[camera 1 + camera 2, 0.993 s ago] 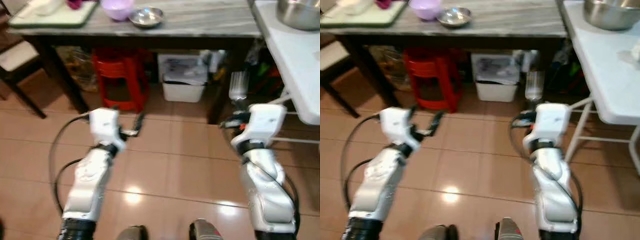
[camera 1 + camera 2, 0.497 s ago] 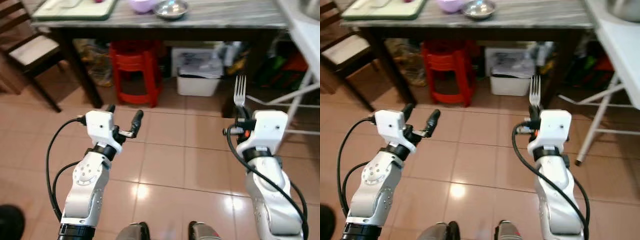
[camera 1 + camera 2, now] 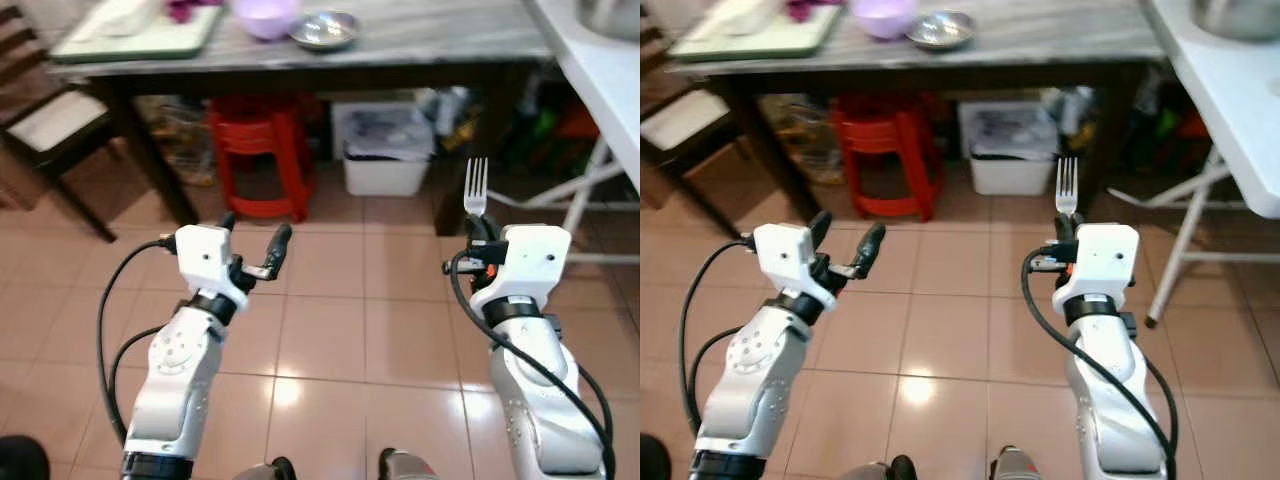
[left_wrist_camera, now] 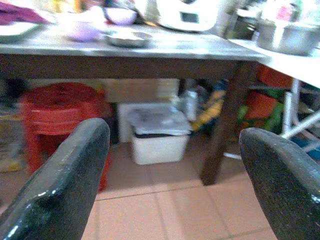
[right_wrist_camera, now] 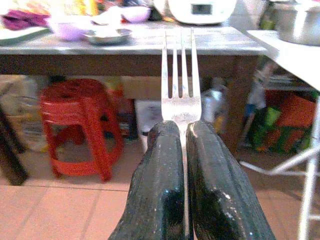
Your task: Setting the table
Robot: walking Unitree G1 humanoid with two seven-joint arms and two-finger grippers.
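I have the long grey-topped table (image 3: pixel 400 40) ahead of me across the tan tile floor (image 3: pixel 330 330), and I place everything else against it. A white folding table (image 3: pixel 1230 110) butts up at its right end, and a dark wooden chair (image 3: pixel 45 120) stands off its left end. Beneath the table sit a red plastic stool (image 3: pixel 255 150) toward the left and a white lidded bin (image 3: pixel 383 150) just to the stool's right. On the tabletop I see a green tray (image 3: pixel 135 30) at the left end, a lilac bowl (image 3: pixel 265 15) beside it, and a small steel dish (image 3: pixel 325 30) just right of the bowl. My right gripper (image 5: pixel 181 150) hovers over the floor short of the table's right leg, its two fingers pinched tight on the handle of a fork (image 3: pixel 475 185) that points tines-up toward the table. My left gripper (image 3: pixel 252 240) floats short of the stool, fingers spread wide and holding nothing.
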